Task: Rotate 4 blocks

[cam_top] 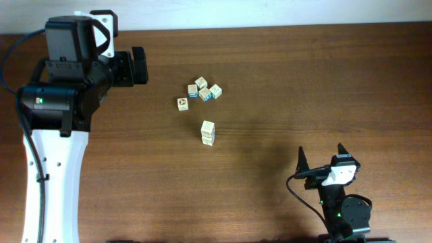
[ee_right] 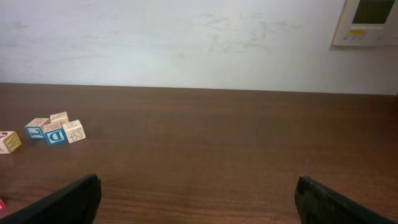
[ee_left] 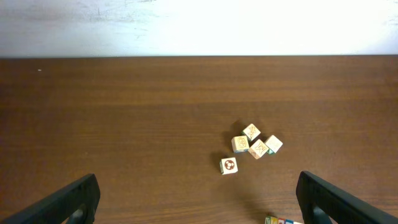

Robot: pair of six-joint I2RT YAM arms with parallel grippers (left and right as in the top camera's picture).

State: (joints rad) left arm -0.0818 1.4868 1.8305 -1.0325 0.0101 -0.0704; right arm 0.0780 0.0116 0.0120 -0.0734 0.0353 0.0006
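Bright, even light; blocks [cam_top: 208, 132] cast faint shadows; white wall [ee_left: 186, 25] looks washed out.

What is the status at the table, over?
Left gripper and right gripper open, empty. Alphabet blocks bunched mid-table, untouched. Tan cubes clustered nearby, apart.

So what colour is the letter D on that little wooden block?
Pale, on a blue face; the block shows best in the right wrist view.

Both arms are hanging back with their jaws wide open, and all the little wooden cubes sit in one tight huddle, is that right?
Not one huddle. The overhead view shows a bunch of four cubes, a lone cube just beside it, and a separate little group standing apart from both. The rest holds.
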